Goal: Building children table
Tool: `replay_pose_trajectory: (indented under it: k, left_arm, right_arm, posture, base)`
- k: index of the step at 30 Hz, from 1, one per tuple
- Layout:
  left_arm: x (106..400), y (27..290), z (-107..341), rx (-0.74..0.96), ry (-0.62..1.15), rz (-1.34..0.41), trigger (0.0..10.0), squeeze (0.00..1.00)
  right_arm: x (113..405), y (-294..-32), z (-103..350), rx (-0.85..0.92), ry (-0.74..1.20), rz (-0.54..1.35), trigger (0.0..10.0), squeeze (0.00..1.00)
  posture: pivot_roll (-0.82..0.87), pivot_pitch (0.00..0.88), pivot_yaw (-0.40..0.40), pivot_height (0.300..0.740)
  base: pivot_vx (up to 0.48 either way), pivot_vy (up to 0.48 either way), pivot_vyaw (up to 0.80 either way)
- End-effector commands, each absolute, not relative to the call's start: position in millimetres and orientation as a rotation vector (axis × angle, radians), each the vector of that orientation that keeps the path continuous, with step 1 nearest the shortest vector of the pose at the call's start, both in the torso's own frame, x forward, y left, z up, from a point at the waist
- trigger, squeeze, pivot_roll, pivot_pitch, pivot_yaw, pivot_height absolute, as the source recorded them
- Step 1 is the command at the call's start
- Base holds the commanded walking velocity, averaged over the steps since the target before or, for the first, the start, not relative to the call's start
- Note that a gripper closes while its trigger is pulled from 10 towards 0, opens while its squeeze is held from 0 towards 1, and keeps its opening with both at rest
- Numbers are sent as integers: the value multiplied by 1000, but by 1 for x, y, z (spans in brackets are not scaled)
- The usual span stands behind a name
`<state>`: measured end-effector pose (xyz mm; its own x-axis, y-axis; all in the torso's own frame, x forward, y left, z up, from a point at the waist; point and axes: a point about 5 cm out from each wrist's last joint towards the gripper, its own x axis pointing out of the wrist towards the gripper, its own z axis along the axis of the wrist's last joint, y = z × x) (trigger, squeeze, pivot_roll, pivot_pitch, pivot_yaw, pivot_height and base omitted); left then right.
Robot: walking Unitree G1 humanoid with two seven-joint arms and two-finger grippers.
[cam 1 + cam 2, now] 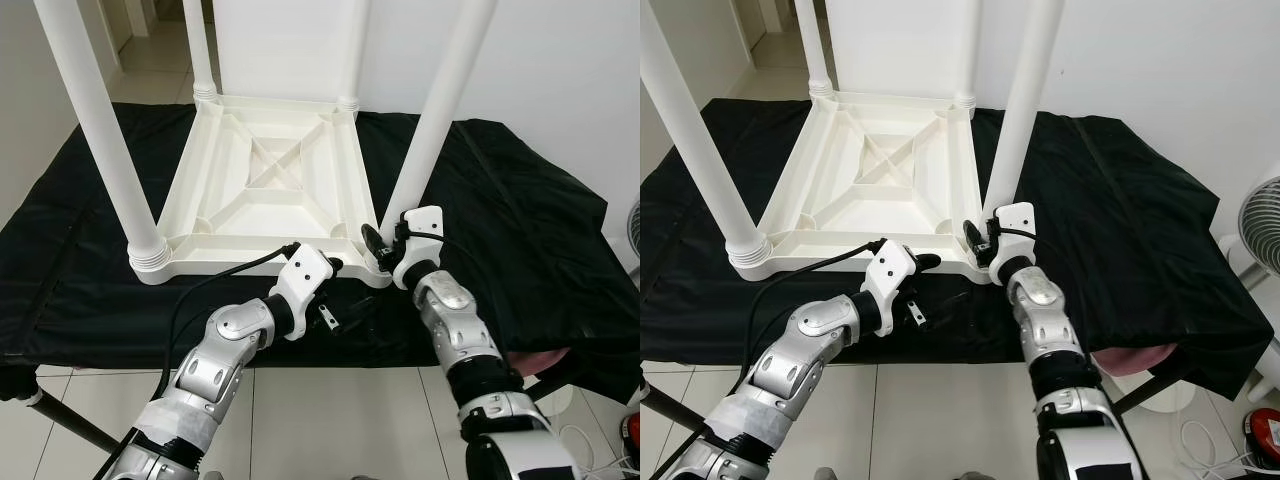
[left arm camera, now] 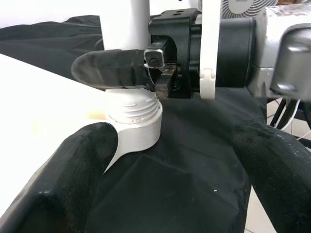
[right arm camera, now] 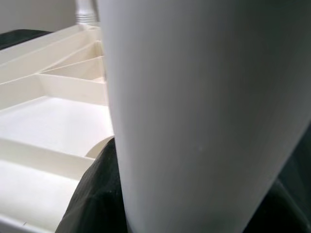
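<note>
A white plastic children's table [image 1: 250,262] lies upside down on a black cloth, its ribbed underside facing up. Several white legs stand upright in its corners. My right gripper [image 1: 385,248] is at the base of the near right leg [image 1: 435,120], just above the threaded collar [image 2: 133,109]. One of its black fingers [image 2: 109,68] lies across the leg, and the other is hidden behind it. In the right wrist view the leg [image 3: 204,111] is very close. My left gripper [image 1: 335,292] hovers open by the table's front edge, a little left of that corner, with nothing between its fingers [image 2: 63,179].
The black cloth [image 1: 520,220] covers a low platform and hangs over its front and right edges. A black cable [image 1: 220,275] runs from my left wrist. A white fan [image 1: 1255,215] and a red object [image 1: 1265,435] stand on the tiled floor at right.
</note>
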<state>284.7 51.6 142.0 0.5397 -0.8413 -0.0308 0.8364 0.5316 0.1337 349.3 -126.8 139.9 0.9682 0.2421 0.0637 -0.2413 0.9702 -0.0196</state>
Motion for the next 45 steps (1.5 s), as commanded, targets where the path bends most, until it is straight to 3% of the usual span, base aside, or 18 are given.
replay_pose_trajectory:
  k: [1,8,16,17,23,26,32,33,38,45]
  left_arm:
    - [287,51,144,133,-39,-981,10000,0]
    - [286,51,144,131,-40,-976,10000,0]
    - [286,52,143,130,-37,-972,10000,0]
    - [286,52,144,130,-38,-971,10000,0]
    - [287,52,145,133,-41,-968,10000,0]
    - [284,51,143,148,-37,-978,10000,0]
    - [283,51,142,158,-36,-980,10000,0]
    - [283,51,142,160,-36,-983,10000,0]
    - [282,49,144,166,-40,-997,10000,0]
    - [280,45,143,181,-40,-1027,10000,0]
  right_arm:
    - [346,-125,141,-12,-63,162,10000,0]
    - [329,-113,138,-4,-72,2,10000,0]
    - [312,-107,140,2,-41,-11,10000,0]
    - [313,-108,142,5,-51,1,10000,1000]
    - [315,-108,145,39,-64,103,10000,1000]
    - [319,-133,145,31,-80,195,10000,1000]
    - [319,-140,145,-20,-72,285,10000,1000]
    - [321,-145,145,-49,-68,335,10000,0]
    - [331,-158,141,-150,-45,475,10000,0]
    - [342,-154,133,-187,-1,648,10000,0]
  posture:
    - [-56,0,-62,740]
    - [-54,0,-67,740]
    - [-58,0,-68,740]
    - [-57,0,-70,740]
    - [-56,0,-70,740]
    - [-51,0,-73,740]
    - [-47,0,-75,740]
    - [-47,0,-74,740]
    - [-43,0,-75,740]
    - [-35,0,-73,740]
  base:
    - [0,0,0]
    - [0,0,0]
    - [0,0,0]
    - [0,0,0]
    - [0,0,0]
    - [0,0,0]
    - [0,0,0]
    - [0,0,0]
    - [0,0,0]
    - [0,0,0]
